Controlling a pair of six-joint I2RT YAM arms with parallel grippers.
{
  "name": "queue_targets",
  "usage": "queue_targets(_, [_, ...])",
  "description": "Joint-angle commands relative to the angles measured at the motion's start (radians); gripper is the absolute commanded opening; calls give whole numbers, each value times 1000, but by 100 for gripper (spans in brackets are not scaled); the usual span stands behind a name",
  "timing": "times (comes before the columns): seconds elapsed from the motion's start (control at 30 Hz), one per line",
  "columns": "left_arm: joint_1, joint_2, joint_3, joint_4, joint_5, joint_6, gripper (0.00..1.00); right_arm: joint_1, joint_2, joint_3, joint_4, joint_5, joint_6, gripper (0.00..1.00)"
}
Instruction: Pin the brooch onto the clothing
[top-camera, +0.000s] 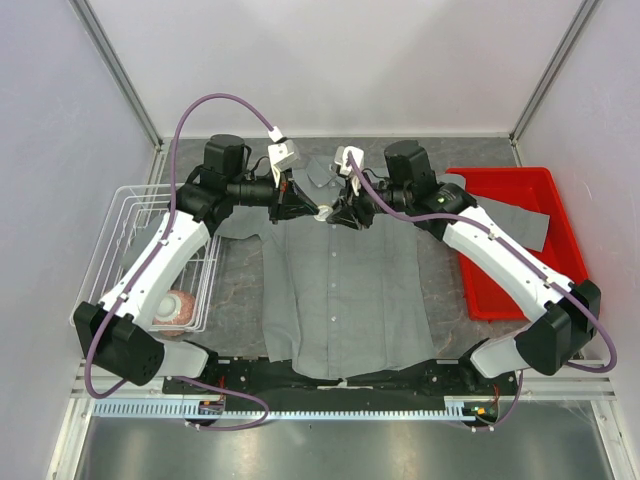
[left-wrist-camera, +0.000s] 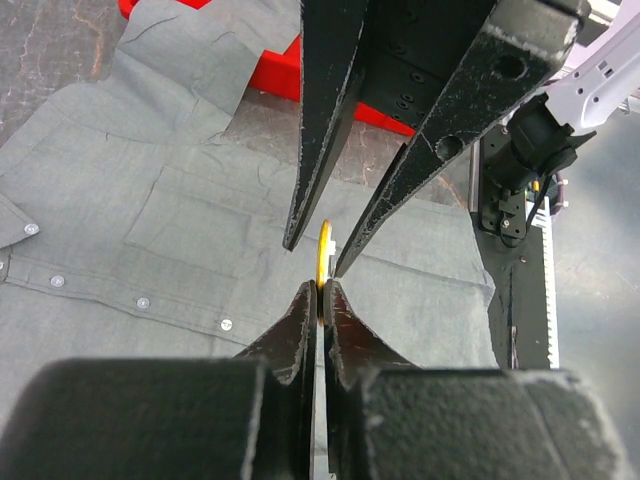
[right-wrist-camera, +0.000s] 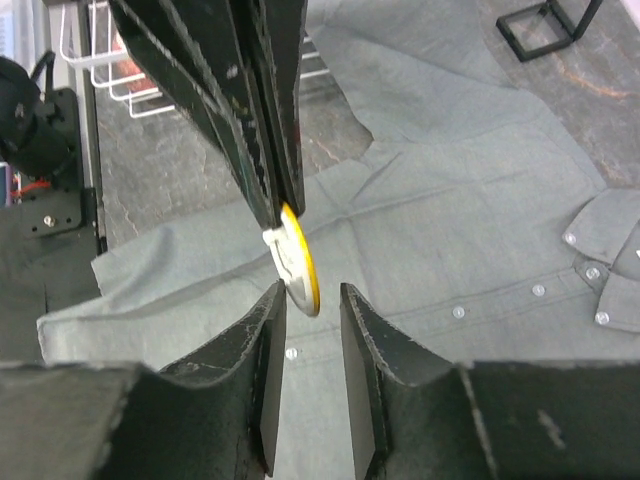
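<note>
The grey shirt (top-camera: 345, 290) lies flat on the table, collar at the far end. It also shows in the left wrist view (left-wrist-camera: 200, 220) and the right wrist view (right-wrist-camera: 450, 230). My two grippers meet tip to tip high above its upper chest. My left gripper (top-camera: 305, 208) is shut on the brooch (left-wrist-camera: 323, 250), a thin orange-gold disc with a white back (right-wrist-camera: 297, 265), held edge-on above the cloth. My right gripper (right-wrist-camera: 305, 300) is open, and its fingertips (left-wrist-camera: 340, 268) stand on either side of the brooch's free edge. The left fingertip is almost touching the disc.
A red tray (top-camera: 520, 230) stands at the right, with the shirt's sleeve draped into it. A white wire basket (top-camera: 130, 240) at the left holds a tan round thing (top-camera: 178, 308). White walls enclose the table on three sides.
</note>
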Motion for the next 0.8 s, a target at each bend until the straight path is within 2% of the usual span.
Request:
queue_targets(0.0, [-5,-11,10,17,29,-23,2,-3,-39,56,-108,-1,-128,37])
queue_targets(0.13, [-4,-6,16,15,36,-17,2,-6,-55,75,-143,-7,-142,53])
queue_targets(0.23, [-5,-3,16,14,36,-11,2,-5,-63,82,-144,-27,-126,54])
queue_targets(0.5, [-5,-5,9,43,30,-52,2,-6,-22,69,27,-41,183,57])
queue_targets(0.7, [-7,-13,7,51,23,-63,2,-5,6,73,64,-38,222,54])
queue_targets(0.77, [-7,-16,3,57,23,-65,2,-6,11,70,67,-41,222,48])
